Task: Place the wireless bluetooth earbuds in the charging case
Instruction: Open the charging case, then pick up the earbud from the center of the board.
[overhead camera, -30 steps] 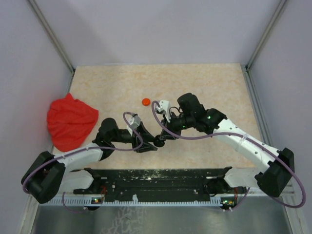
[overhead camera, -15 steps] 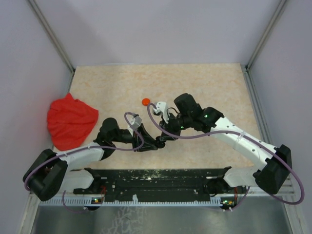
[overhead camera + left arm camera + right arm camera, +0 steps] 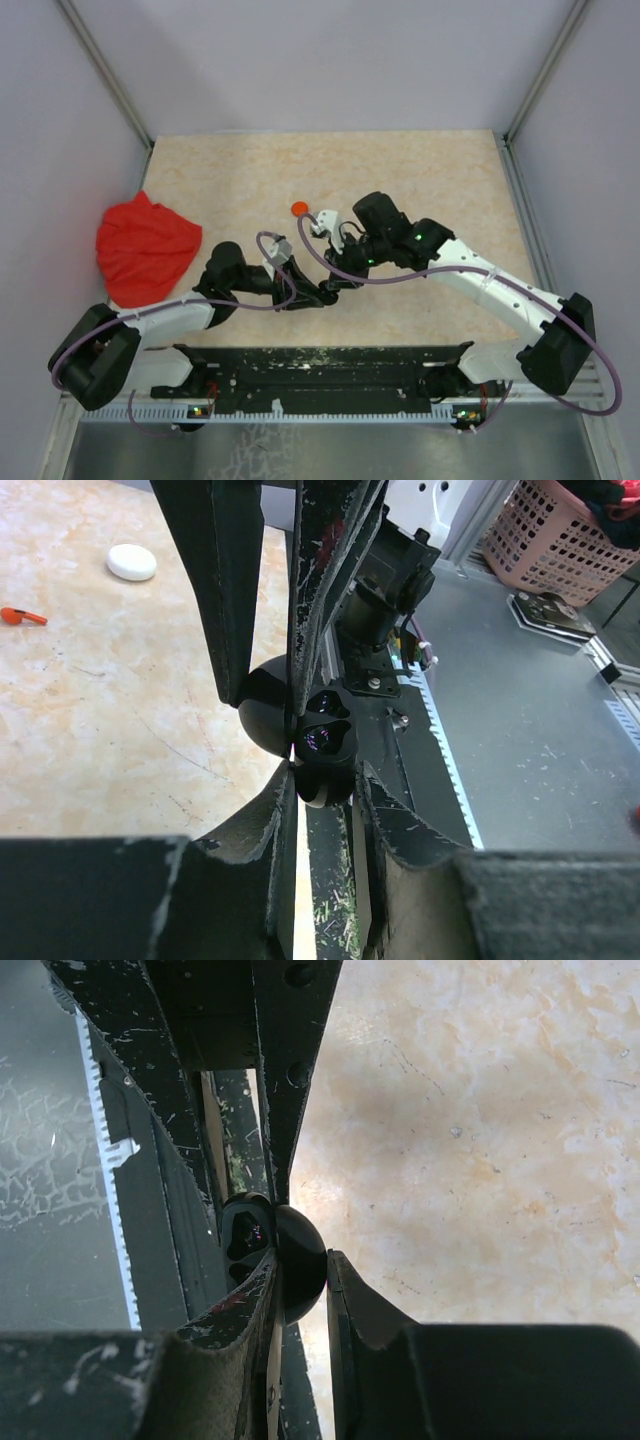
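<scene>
Charging case (image 3: 325,742), open, between inward-reaching arms; left fingers (image 3: 268,832) and right fingers (image 3: 365,1305) both clamp it.

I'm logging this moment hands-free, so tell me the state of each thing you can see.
black round plastic charging case: looks open, gripped by both end effectors
left end effector: shut on the case
right end effector: shut on the case
orange-red comma-shaped earbud: lying loose on the table
white round disc: lying flat on the table
red cloth: crumpled at the table's left edge
</scene>
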Robot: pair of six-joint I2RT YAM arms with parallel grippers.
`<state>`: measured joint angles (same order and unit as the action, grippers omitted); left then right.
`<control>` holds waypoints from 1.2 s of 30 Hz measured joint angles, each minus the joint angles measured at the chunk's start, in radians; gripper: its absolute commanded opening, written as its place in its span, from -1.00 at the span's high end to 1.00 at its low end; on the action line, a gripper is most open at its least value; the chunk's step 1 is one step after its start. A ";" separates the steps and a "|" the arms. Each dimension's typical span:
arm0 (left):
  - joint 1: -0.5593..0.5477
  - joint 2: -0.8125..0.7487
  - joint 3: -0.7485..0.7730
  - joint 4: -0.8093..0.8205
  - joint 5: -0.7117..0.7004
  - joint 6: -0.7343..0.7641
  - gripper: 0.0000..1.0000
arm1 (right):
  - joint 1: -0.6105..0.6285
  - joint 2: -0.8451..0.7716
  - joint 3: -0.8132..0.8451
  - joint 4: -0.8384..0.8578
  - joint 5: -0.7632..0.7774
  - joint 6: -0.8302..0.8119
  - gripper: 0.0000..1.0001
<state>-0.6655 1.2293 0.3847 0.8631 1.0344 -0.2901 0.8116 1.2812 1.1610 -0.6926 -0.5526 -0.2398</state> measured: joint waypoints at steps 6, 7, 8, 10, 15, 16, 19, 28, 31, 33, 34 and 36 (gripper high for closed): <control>0.000 -0.013 -0.026 -0.003 -0.062 0.074 0.98 | 0.000 -0.002 0.000 0.007 0.020 0.012 0.15; 0.000 -0.021 -0.039 -0.004 -0.085 0.092 0.99 | 0.000 -0.005 0.000 0.008 0.029 0.016 0.12; 0.000 -0.029 -0.051 -0.005 -0.105 0.110 0.99 | 0.000 -0.006 0.000 0.010 0.037 0.019 0.09; 0.000 -0.045 -0.075 -0.003 -0.148 0.145 0.99 | -0.002 -0.012 0.000 0.014 0.058 0.033 0.07; 0.000 -0.079 -0.134 -0.006 -0.281 0.215 0.99 | -0.053 -0.024 0.000 0.026 0.100 0.080 0.02; 0.000 -0.084 -0.136 -0.015 -0.301 0.224 0.99 | -0.074 -0.024 0.000 0.032 0.115 0.096 0.00; 0.000 -0.098 -0.137 -0.029 -0.351 0.244 0.99 | -0.129 -0.024 -0.002 0.058 0.165 0.137 -0.02; 0.000 -0.108 -0.177 -0.021 -0.396 0.277 0.99 | -0.281 0.142 -0.002 0.191 0.363 0.286 -0.02; 0.000 -0.109 -0.180 -0.019 -0.396 0.294 0.99 | -0.327 0.242 -0.002 0.236 0.430 0.331 -0.01; 0.000 -0.112 -0.182 -0.020 -0.397 0.306 0.99 | -0.350 0.297 -0.002 0.263 0.460 0.357 0.03; 0.000 -0.116 -0.182 -0.023 -0.399 0.313 0.99 | -0.361 0.324 0.001 0.277 0.475 0.370 0.04; 0.000 -0.124 -0.183 -0.027 -0.408 0.323 0.99 | -0.374 0.377 0.014 0.295 0.504 0.393 0.07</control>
<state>-0.6659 1.1057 0.2020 0.8364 0.6266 0.0326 0.4374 1.6585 1.1755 -0.3973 -0.0486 0.1535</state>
